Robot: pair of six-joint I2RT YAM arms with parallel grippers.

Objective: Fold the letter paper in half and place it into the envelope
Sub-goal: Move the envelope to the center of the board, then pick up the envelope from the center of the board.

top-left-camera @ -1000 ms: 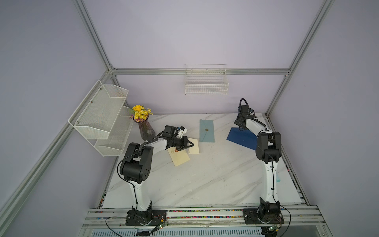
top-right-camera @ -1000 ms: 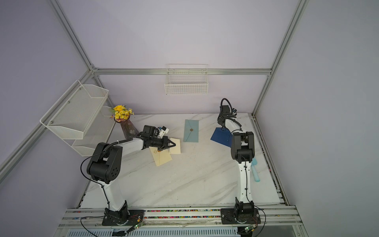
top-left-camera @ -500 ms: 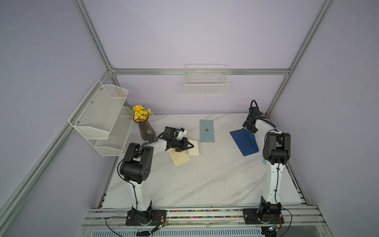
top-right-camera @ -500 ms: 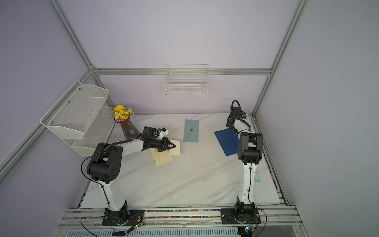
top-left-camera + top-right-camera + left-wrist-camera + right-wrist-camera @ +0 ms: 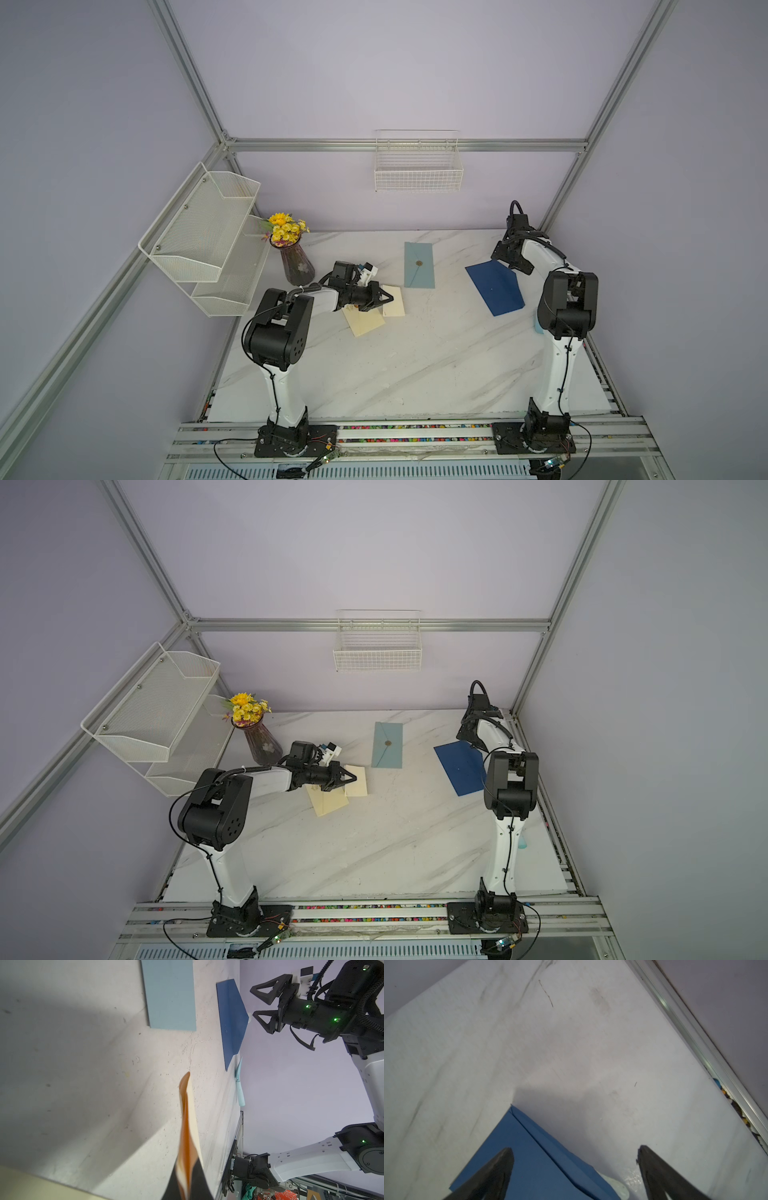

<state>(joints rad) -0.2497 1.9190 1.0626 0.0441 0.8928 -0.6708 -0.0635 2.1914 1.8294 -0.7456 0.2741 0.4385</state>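
In a top view the left gripper (image 5: pixel 384 298) is clamped on the cream letter paper (image 5: pixel 370 326). In the left wrist view the sheet rises from between its closed jaws. In the right wrist view the right gripper (image 5: pixel 575 1150) gapes wide, with the dark-blue paper envelope (image 5: pixel 529 1157) lying beneath its jaws

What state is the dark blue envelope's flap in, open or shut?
Open: on the dark blue envelope, the triangular flap sticks out beyond the crease, toward the right gripper.
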